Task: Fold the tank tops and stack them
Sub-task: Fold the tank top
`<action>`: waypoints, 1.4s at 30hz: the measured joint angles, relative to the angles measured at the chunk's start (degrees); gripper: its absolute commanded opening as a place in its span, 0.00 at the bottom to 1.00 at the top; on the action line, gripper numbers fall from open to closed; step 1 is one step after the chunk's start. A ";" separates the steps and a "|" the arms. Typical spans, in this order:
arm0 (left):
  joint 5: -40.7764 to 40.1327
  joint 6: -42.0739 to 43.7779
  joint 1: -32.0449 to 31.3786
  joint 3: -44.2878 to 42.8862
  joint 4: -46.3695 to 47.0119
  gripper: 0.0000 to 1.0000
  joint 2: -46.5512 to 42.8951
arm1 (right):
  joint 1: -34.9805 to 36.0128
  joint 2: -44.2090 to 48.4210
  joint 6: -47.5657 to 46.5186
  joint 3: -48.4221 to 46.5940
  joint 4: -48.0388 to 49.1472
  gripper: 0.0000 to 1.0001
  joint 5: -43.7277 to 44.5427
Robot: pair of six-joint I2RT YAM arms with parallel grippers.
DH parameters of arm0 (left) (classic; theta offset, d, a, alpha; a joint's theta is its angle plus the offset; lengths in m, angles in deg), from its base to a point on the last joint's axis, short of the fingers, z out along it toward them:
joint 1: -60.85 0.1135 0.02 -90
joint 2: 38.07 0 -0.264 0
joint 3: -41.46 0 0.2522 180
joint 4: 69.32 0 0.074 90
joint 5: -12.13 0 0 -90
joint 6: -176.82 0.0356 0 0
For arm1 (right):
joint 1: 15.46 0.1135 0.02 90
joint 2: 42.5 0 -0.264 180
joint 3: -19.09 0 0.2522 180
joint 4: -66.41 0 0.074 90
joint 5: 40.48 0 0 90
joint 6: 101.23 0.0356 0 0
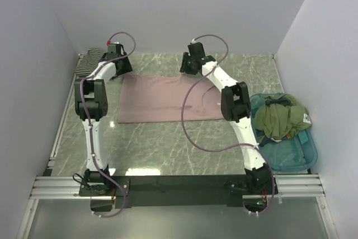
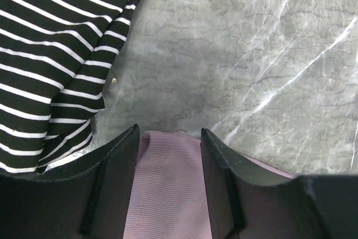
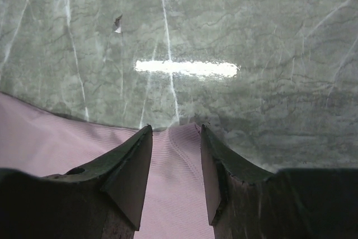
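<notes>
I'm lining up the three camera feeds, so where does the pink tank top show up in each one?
Top external: the pink tank top lies flat mid-table.
Left wrist: the pink tank top is at bottom centre, between the fingers of the left gripper; the striped tank top is at left.
Right wrist: the pink tank top is at lower left and bottom centre, under the right gripper.
Shared landmark: the marble tabletop beyond the top's far edge.

Matt cloth, glossy stone-look top

The mauve-pink tank top (image 1: 168,99) is matt, finely ribbed knit cloth. The striped tank top (image 2: 50,54) is smooth, soft jersey. The table (image 3: 251,37) looks like polished grey marble, glossy with lamp glare. The left gripper (image 2: 169,135) and right gripper (image 3: 176,131) look like matt black plastic
</notes>
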 measured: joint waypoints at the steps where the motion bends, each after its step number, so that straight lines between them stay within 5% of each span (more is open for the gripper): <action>1: 0.17 0.00 0.00 0.00 0.04 0.52 0.00 | 0.00 -0.28 0.20 -0.31 -0.17 0.47 0.00; 5: 0.09 -0.04 0.00 0.85 0.81 0.54 -0.17 | -0.04 -0.39 0.96 1.57 0.26 0.46 0.26; 8: -0.83 -0.46 0.00 6.54 3.96 0.61 -2.75 | -0.04 4.09 1.25 11.50 6.45 0.47 1.18; 14: -2.56 -2.19 -0.02 15.63 5.90 0.70 -13.64 | -0.07 10.49 -0.37 15.93 7.23 0.47 4.57; 19: -5.25 -7.04 -0.39 17.18 7.13 0.69 -27.21 | -0.04 19.50 -0.83 19.15 8.17 0.47 7.72; 23: -9.51 -17.33 -1.09 21.68 3.37 0.62 -38.12 | 0.52 35.26 0.48 33.40 9.84 0.46 10.01; 30: -10.64 -32.06 -2.25 49.55 -6.56 0.61 -56.87 | 3.63 59.93 6.71 67.10 13.33 0.44 12.02; 36: -6.14 -37.42 -3.17 66.51 -10.47 0.61 -64.02 | 6.29 66.51 12.31 86.40 13.64 0.43 12.57; 42: -3.87 -38.97 -4.50 69.57 -8.96 0.61 -63.84 | 7.15 65.96 15.47 89.18 15.32 0.43 13.57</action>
